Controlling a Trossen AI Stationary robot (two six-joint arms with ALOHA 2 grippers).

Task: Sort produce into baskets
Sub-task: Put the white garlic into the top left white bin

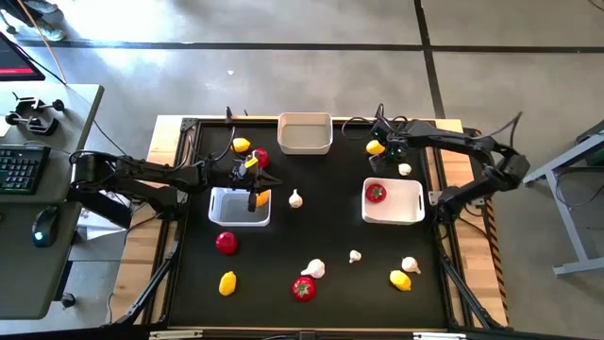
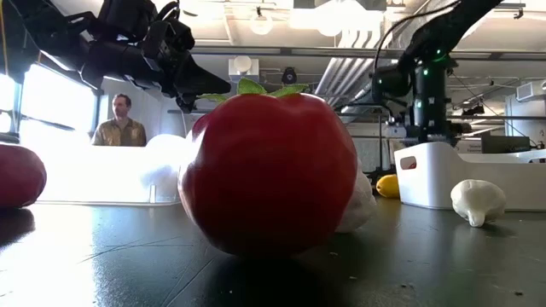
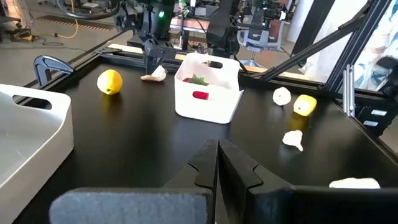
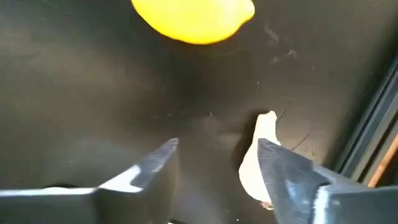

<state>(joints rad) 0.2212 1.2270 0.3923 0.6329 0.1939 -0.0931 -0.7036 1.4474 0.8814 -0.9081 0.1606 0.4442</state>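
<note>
High view: the right gripper [image 1: 394, 151] hovers between a lemon [image 1: 376, 147] and a garlic bulb [image 1: 405, 169]; the left gripper [image 1: 257, 185] hangs over a basket [image 1: 238, 208]. Left wrist view: its fingers [image 3: 214, 163] are clenched, empty. Right wrist view: fingers [image 4: 155, 163] spread, garlic against one, lemon beyond. Next, likely centre on one piece.

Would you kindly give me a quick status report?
Right gripper jaws open over garlic beside lemon. Left gripper shut, above left basket. Nothing blocking.

Right tool [image 4: 214, 162] open; left tool [image 3: 216, 163] apparently closed.
</note>
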